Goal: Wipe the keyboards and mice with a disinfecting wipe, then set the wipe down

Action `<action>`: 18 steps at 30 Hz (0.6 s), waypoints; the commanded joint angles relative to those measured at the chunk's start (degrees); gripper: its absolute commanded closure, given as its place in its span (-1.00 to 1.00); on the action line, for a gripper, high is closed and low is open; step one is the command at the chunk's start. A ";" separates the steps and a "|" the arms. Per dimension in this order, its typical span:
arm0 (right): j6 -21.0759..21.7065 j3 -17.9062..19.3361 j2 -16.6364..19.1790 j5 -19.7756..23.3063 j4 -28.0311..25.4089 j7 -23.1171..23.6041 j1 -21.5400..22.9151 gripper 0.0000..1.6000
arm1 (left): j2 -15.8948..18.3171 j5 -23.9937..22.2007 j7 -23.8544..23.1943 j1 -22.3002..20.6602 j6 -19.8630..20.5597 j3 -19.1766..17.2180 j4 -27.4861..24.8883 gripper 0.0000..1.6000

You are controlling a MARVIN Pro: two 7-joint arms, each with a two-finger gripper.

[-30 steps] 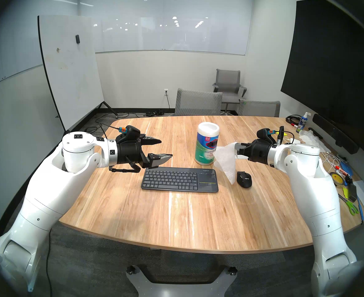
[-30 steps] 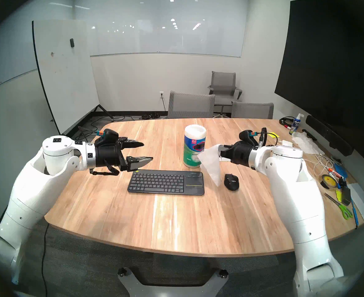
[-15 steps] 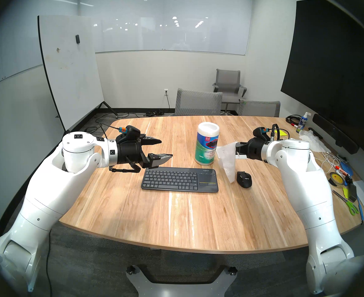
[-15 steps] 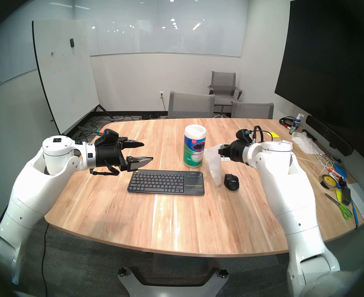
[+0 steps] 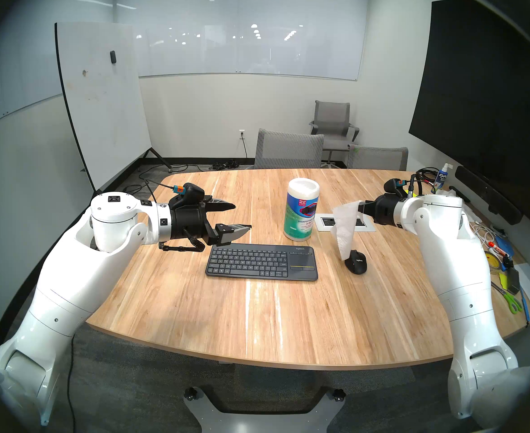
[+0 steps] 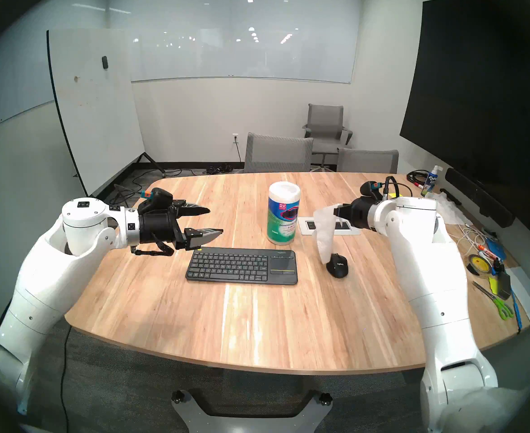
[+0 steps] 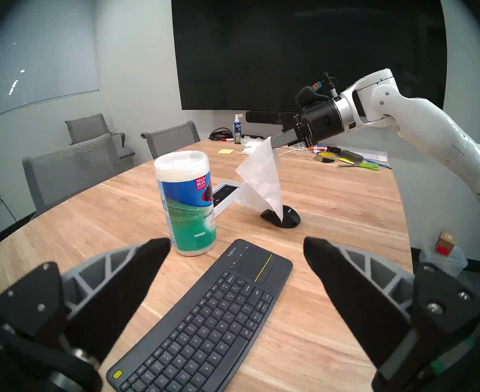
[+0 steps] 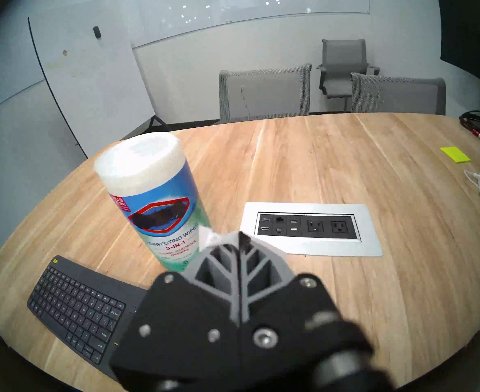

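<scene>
The thin white dotted disinfecting wipe (image 5: 345,232) is held by its top corner in the clamped jaws of the right gripper (image 5: 361,208) and hangs down above the small black rounded mouse (image 5: 355,261), its lower tip at the mouse's top; whether it touches cannot be told. The flat dark grey keyboard (image 5: 262,262) with its yellow-lined touchpad lies on the pale wooden bench (image 5: 273,323) just left of the mouse, and the tall white canister (image 5: 301,209) with a teal-blue label stands behind the keyboard. The jaws of the left gripper (image 5: 238,218) are spread wide and empty, above the bench beyond the keyboard's far left corner. The step in hand is judged to be bringing the wipe onto the mouse; nothing looks wiped yet. Next, the wipe should be lowered until it drapes over the mouse and drawn across it, gently enough that the light mouse is not pushed away
</scene>
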 commanded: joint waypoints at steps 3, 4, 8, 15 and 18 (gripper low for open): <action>0.70 2.55 3.78 1.64 -1.77 4.02 0.29 1.00 | -0.09 -0.16 0.04 -0.57 -0.12 -0.42 -0.99 -1.00; 1.01 3.03 4.39 1.85 -2.24 4.70 -0.31 1.00 | -0.09 -0.16 0.04 -0.57 -0.12 -0.43 -0.99 -1.00; 1.31 4.10 5.48 2.20 -2.76 6.05 -1.52 1.00 | -0.09 -0.16 0.05 -0.56 -0.11 -0.43 -1.00 -1.00; 1.90 7.14 7.53 3.12 -4.27 8.52 -4.78 1.00 | -0.09 -0.15 0.04 -0.56 -0.11 -0.44 -1.00 -1.00; 1.72 7.76 8.03 3.22 -4.01 9.51 -5.63 1.00 | -0.10 -0.15 0.05 -0.55 -0.10 -0.45 -1.02 -1.00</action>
